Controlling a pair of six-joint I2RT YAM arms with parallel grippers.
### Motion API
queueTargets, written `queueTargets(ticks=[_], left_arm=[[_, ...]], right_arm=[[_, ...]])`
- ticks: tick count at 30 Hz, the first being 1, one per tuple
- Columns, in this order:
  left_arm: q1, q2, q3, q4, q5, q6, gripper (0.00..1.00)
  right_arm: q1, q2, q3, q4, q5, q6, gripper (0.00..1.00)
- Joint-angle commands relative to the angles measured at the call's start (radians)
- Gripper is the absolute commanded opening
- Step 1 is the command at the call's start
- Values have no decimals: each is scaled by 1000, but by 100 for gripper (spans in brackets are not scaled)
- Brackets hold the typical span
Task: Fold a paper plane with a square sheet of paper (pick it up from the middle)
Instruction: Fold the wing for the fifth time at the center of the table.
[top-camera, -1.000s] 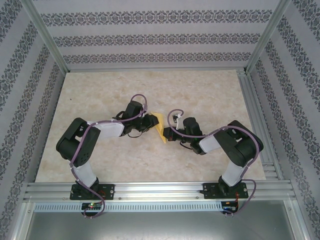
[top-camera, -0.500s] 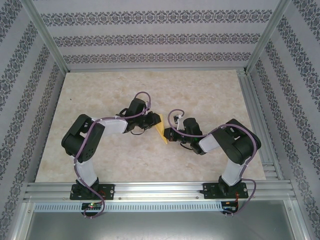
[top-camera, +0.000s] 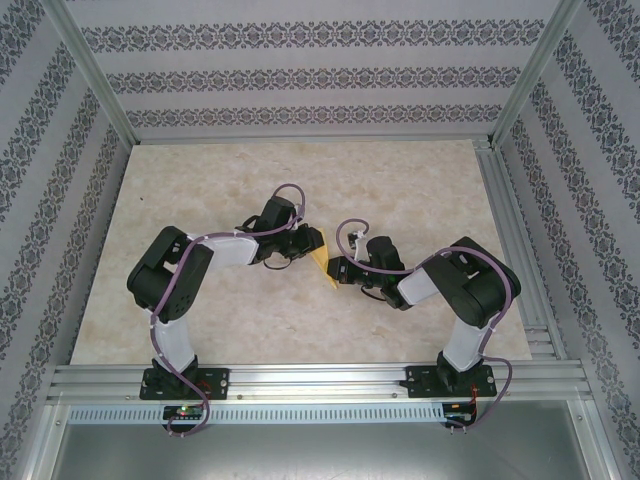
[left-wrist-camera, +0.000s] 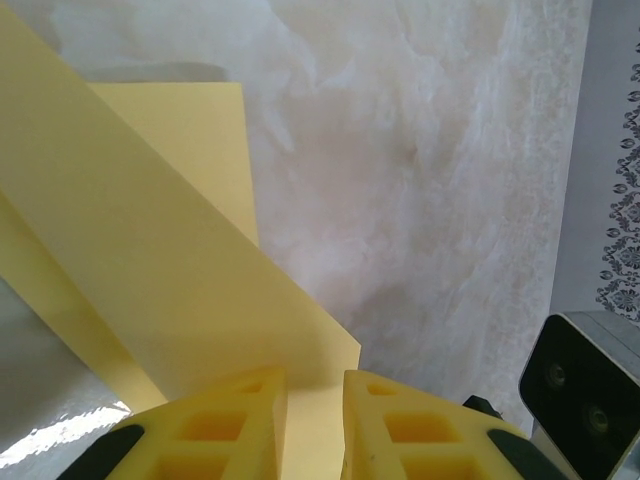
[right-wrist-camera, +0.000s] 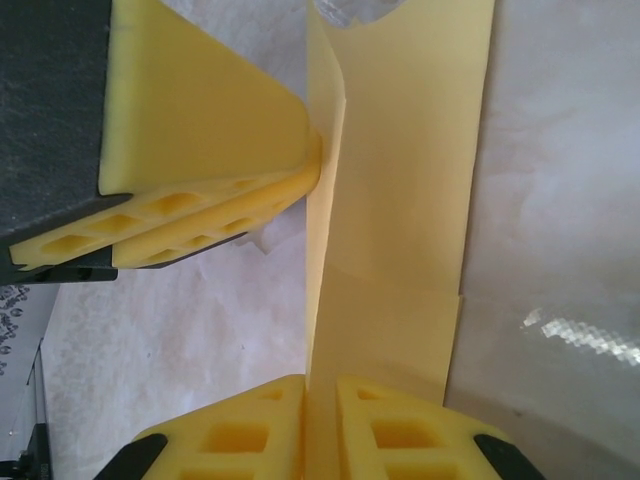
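We pinch the paper (left-wrist-camera: 180, 270) in our left hand (left-wrist-camera: 315, 385) over the tabletop (left-wrist-camera: 420, 200); whether our right hand (right-wrist-camera: 320, 385), fingers (right-wrist-camera: 400, 430) astride it, grips, we cannot tell

Matt yellow paper (left-wrist-camera: 150, 260), glossy marbled table (left-wrist-camera: 420, 150)

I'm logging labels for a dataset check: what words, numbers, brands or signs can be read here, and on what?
None can be read.
The folded yellow sheet of paper is blank.
The yellow foam fingers carry no marks.
The striped grey-and-white wallpaper bears only ornament.
Small electronic parts below the arm bases: too small to read.
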Motion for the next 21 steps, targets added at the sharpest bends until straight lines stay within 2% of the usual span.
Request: queueTargets(ticks=[1, 6, 13, 18, 21], left_arm=[[-8, 28, 31, -27, 7, 31, 23], [-8, 43, 47, -40, 2, 29, 22], [-10, 63, 68, -57, -3, 24, 22], [-10, 70, 74, -57, -4, 20, 22], [-9, 71, 75, -59, -6, 21, 22]], right_arm=[[-8, 11, 5, -14, -22, -9, 17], [-8, -4, 13, -51, -29, -39, 22], [-4, -69, 41, -222, 4, -135, 27], [17, -102, 62, -331, 43, -192, 28], [26, -106, 70, -351, 47, -200, 25]])
